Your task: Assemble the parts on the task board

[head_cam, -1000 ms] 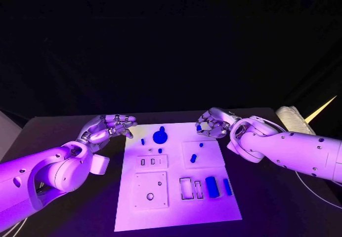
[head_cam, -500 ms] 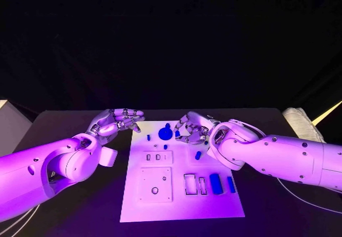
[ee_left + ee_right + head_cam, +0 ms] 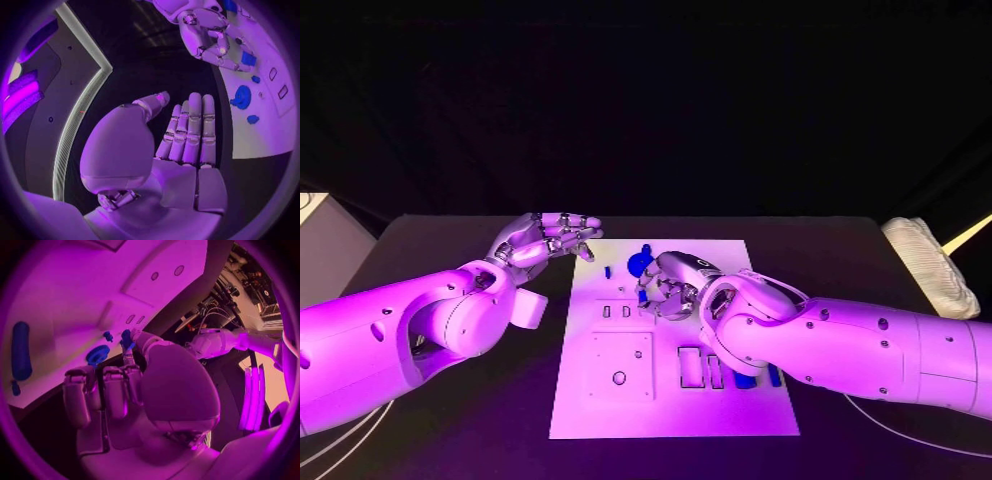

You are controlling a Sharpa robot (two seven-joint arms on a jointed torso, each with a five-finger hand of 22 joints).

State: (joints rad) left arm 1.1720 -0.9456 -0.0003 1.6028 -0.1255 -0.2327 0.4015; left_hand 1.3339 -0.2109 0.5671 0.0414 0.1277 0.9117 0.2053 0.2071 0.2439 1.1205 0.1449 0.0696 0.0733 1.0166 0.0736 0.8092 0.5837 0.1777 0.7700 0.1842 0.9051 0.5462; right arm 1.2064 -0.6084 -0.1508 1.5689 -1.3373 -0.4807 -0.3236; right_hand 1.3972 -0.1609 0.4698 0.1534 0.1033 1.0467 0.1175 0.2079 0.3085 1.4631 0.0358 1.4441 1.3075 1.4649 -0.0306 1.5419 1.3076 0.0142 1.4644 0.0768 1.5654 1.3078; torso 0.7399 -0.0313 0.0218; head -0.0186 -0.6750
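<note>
— Right wrist view: what have you got there?
— My right hand (image 3: 125,390) pinches a small blue part (image 3: 126,338) over the task board (image 3: 718,405), probably to seat it. My left hand (image 3: 548,238) waits beside the board, fingers loosely curled, holding nothing.

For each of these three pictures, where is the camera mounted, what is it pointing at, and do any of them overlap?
Head view: on the robot's head, looking down at the task board; both arms, left hand, right hand.
Left wrist view: behind the left hand, facing the board's edge.
Right wrist view: behind the right hand, which pinches a small blue part over the board.
Shared: all three show the round blue part.
</note>
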